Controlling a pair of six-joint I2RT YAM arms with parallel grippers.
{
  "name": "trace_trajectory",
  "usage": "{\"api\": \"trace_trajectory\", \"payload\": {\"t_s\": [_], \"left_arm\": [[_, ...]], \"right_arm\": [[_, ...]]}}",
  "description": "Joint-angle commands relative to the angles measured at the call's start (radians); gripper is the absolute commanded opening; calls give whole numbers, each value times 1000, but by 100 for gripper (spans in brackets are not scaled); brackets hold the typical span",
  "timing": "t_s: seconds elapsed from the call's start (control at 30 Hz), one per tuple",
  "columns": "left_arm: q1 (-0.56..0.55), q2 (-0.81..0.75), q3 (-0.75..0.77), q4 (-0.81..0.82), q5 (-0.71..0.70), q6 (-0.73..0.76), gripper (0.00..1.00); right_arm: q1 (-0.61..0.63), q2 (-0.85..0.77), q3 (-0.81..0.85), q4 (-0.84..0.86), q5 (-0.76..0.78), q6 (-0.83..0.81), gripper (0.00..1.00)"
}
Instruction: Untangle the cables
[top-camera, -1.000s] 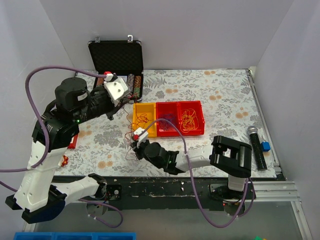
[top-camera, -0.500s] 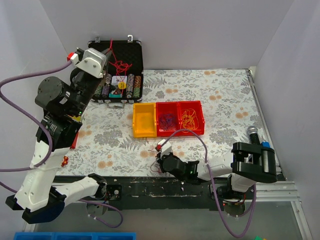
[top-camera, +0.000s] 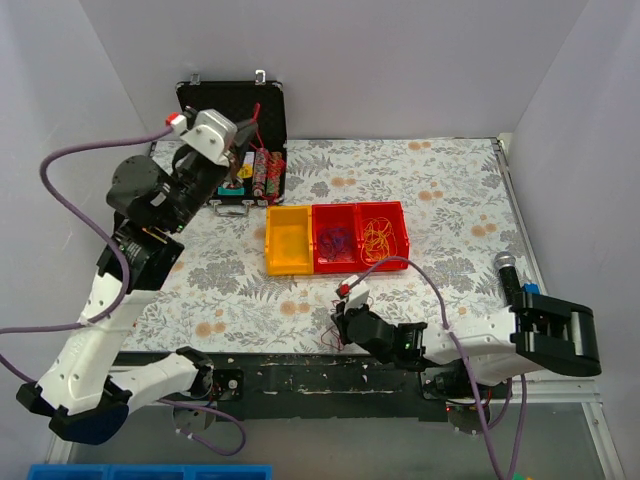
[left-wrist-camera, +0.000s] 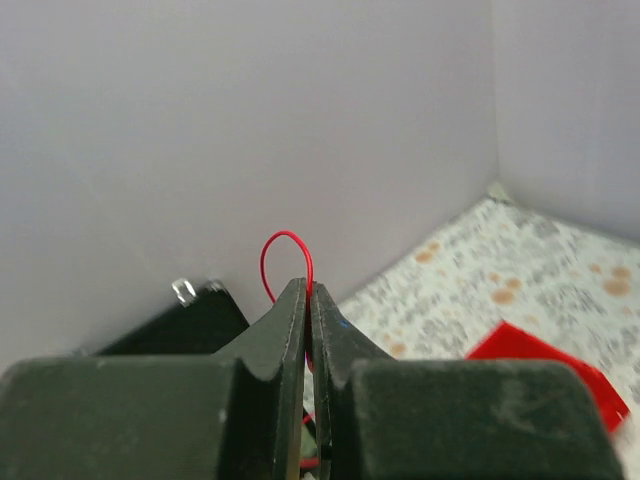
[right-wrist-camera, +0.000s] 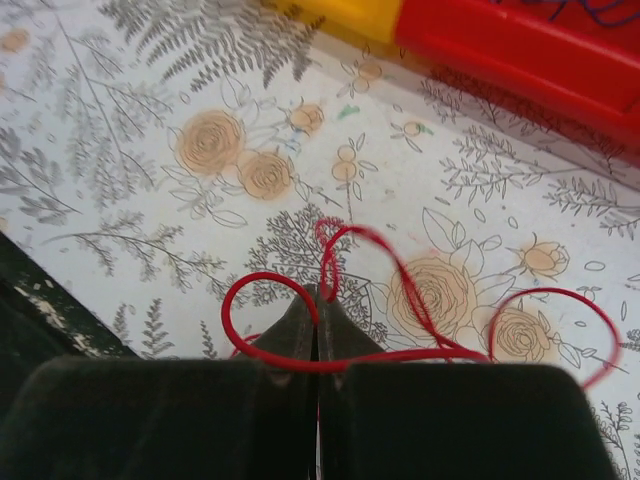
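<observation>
Grey walls (top-camera: 400, 60), floral table (top-camera: 450, 200); left fingers (left-wrist-camera: 280, 340) and right fingers (right-wrist-camera: 290, 335) pinch red cables (right-wrist-camera: 400, 357).

The left arm (top-camera: 130, 262) and right arm (top-camera: 545, 336) are black-and-white shells, each trailing a lilac cable (top-camera: 48, 180) behind dark wedge-shaped fingers (left-wrist-camera: 268, 345) and a white wrist block (top-camera: 212, 128).

A floral-patterned desk (top-camera: 440, 180) carries a yellow bin (top-camera: 287, 245) touching two red bins (top-camera: 360, 267) at center. An open black case (top-camera: 225, 105) holding rows of small cylinders (top-camera: 262, 170) stands at the back left. A microphone (top-camera: 512, 285) lies along the right edge, just beside a small blue block (top-camera: 530, 291).
</observation>
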Motion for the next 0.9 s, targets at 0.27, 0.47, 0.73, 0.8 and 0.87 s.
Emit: {"api": "trace_trajectory", "payload": {"t_s": [0.27, 0.47, 0.73, 0.8, 0.87], "left_arm": [[3, -36, -383, 71, 86, -83, 0], [3, 11, -495, 172, 60, -80, 0], [3, 74, -594, 308, -17, -103, 0], [3, 96, -612, 345, -35, -92, 0], [3, 125, -617, 347, -32, -87, 0]], "right_arm": [[7, -340, 113, 0, -13, -171, 1], [6, -441, 156, -31, -48, -240, 1], [6, -484, 268, -95, -94, -315, 1], [6, -482, 308, -107, -105, -337, 1], [6, -479, 344, -118, -110, -357, 1]]}}
